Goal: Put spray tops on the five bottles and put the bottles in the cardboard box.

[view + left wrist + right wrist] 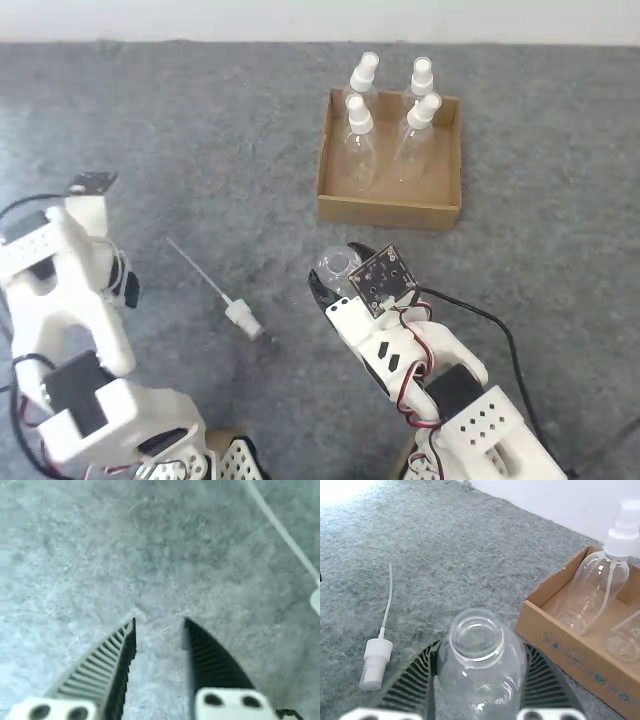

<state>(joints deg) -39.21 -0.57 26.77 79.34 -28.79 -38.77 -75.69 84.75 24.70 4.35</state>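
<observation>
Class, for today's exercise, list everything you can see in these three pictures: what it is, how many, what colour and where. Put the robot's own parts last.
capped bottles: four, clear with white tops, standing in the cardboard box
open bottle: one, clear, no top, in front of the box, held by the right pincer
loose spray top: one, white with a thin tube, lying on the table between the arms
cardboard box: one, brown, far side of the table
table: one, grey fuzzy cover
wall: white, behind the table
left arm: one, white
right arm: one, white
left pincer: one, dark, open over bare table
right pincer: one, black, shut on the open bottle
</observation>
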